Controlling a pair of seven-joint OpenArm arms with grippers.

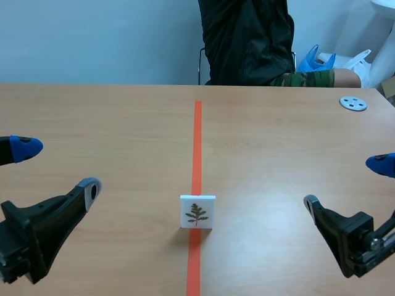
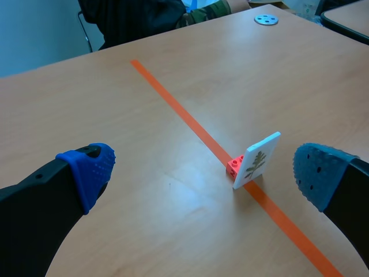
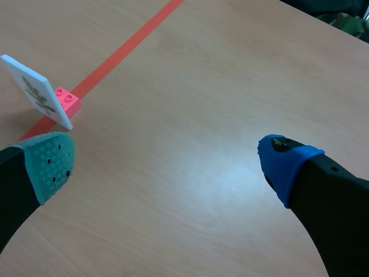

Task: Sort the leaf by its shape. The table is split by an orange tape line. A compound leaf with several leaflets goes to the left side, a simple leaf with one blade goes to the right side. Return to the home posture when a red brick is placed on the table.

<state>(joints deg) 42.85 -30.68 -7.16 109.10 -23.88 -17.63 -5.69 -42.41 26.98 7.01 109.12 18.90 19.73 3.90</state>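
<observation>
**On the tape line, at 6 o'clock: 1 leaf card, unsorted**

At 6 o'clock on the table [image 1: 92, 117], in the scene view, 1 white leaf card [image 1: 197, 211] stands upright, squarely across the orange tape line [image 1: 197, 142]. The print shows 1 stem with several side lobes or leaflets, so it reads as compound. Just behind the card, touching its back, sits 1 small red-pink brick [image 2: 234, 166], apparently its prop.

- Left gripper [image 1: 58, 168]: low at 8 o'clock, fingers spread wide, nothing between them, well apart from the card.
- Right gripper [image 1: 345, 183]: low at 4 o'clock, fingers likewise spread and empty, well apart from the card.
- Person [image 1: 247, 43]: seated at 12 o'clock, beyond the far edge.
- Grey disc [image 1: 353, 103]: 1, flat, near 2 o'clock.

Step in hand: the sort has not begun, and the card belongs to neither side. Next move, as judged: the left arm closes in toward 6 o'clock, pinches the thin card by its edges and sets it down at 9 o'clock, clear of the tape. The upright card could tip if nudged.
</observation>
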